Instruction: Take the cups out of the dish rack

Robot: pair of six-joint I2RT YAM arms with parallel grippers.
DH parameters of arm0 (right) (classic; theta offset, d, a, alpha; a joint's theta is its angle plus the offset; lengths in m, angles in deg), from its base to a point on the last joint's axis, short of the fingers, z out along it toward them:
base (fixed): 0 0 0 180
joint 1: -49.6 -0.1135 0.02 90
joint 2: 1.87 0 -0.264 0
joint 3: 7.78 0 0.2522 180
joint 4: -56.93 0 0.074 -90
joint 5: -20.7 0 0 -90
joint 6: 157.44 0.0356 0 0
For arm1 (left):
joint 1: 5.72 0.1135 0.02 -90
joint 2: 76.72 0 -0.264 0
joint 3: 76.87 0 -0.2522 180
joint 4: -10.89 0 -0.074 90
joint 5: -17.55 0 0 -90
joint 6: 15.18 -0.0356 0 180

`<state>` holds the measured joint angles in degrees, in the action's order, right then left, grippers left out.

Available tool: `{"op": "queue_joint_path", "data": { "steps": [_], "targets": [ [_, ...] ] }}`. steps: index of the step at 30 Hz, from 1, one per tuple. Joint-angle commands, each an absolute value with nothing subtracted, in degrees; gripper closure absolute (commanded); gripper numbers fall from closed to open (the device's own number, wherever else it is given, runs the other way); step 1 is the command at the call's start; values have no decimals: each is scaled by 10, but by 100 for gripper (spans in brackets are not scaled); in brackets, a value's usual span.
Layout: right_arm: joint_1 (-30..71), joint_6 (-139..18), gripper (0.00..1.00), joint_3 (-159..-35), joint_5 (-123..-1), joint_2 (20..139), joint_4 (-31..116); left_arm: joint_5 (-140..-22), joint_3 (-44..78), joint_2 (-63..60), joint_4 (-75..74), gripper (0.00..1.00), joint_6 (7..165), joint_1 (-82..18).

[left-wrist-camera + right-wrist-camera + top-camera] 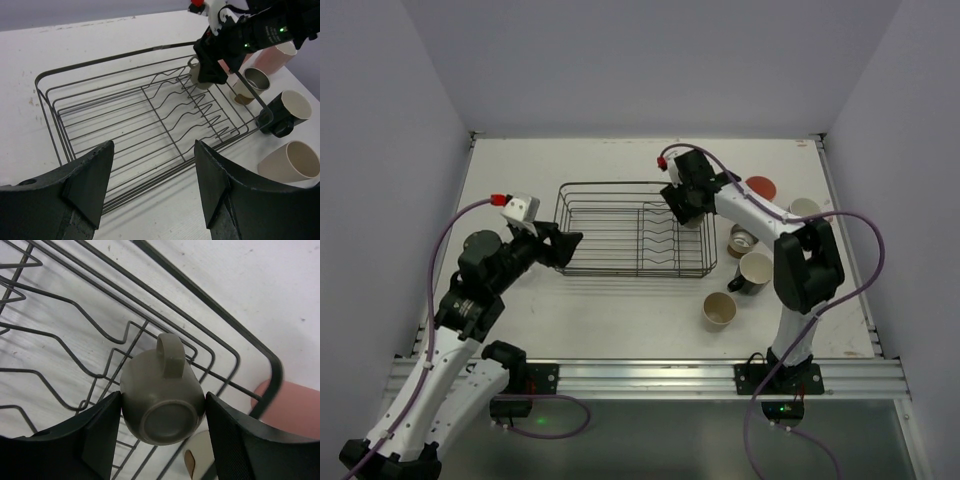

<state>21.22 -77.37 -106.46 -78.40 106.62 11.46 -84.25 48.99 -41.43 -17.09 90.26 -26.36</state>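
Note:
The dish rack is a dark wire basket mid-table. My right gripper is over its far right corner, shut on the small grey-olive cup. The cup's base faces the camera, its handle points away, and it hangs just above the wires. My left gripper is open and empty by the rack's near left corner. The other cups stand on the table right of the rack: coral-pink tumbler, pale pink mug, metal-lined cup, black mug, tan cup.
The rack holds nothing else; its wavy dividers fill the right half. The unloaded cups crowd the table between the rack and the right edge. The enclosure walls stand close on both sides.

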Motion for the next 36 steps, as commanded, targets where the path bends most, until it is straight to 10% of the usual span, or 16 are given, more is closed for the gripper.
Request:
{"op": "queue_joint_path", "data": {
  "steps": [1,10,20,36],
  "targets": [
    [210,-766,80,-1057,-841,976,153,-862,494,-403,-152,31,913,-261],
    [205,-676,80,-967,-827,859,202,-944,487,-374,-119,31,974,-262],
    [199,-397,80,-769,-527,695,474,-1080,576,-323,117,36,1165,-264],
    [101,-181,80,-700,-336,765,791,-1081,618,-271,256,46,1266,-305]
  ]
}}
